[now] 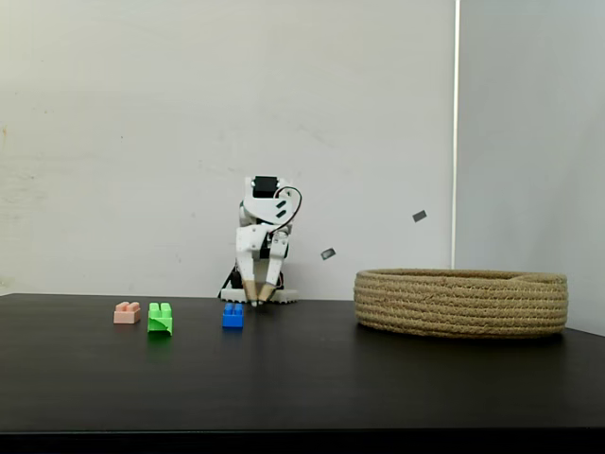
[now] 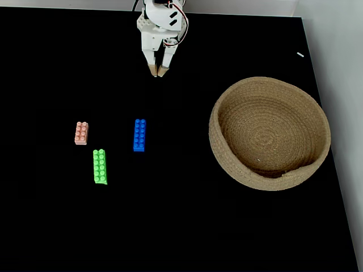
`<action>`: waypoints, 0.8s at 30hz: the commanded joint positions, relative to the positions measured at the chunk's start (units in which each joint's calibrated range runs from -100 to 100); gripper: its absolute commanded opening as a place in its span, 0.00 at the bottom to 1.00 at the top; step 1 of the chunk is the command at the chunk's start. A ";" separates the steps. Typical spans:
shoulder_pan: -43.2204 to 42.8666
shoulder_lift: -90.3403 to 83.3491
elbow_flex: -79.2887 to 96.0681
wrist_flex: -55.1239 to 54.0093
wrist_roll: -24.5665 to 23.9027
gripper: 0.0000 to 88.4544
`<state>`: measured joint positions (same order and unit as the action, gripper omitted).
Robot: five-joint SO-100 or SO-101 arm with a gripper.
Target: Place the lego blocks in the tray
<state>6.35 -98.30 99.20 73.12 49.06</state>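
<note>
Gripper point(image 2: 158, 73) at the far edge of the black bench point(image 2: 170, 226), pointing down, fingertips nearly together, holding nothing. Nearest from above: blue brick point(image 2: 139, 135), toward the camera and slightly left, long axis running away from the arm. Further left, green brick point(image 2: 100, 166) and pink brick point(image 2: 81, 133). Empty rope basket point(image 2: 227, 153) off to the right.

Behind the claw point(image 1: 257, 301) stood a plain off-white wall point(image 1: 189, 123), evenly lit and faintly scuffed, with a thin bright vertical seam point(image 1: 456, 132) off to the right of the claw in the side-on fixed view, where a greyer panel point(image 1: 529, 123) began. Two small dark tags point(image 1: 420, 216) were stuck on the wall between the claw and that seam. Below and in front of the claw spread a matte black tabletop point(image 2: 170, 226).
</note>
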 commanded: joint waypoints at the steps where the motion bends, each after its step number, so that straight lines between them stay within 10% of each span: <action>1: -0.99 -0.41 0.80 0.56 -0.20 0.00; 24: 1.15 45.51 -46.17 -11.61 -0.44 0.12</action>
<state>5.46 -59.71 63.59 62.57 48.57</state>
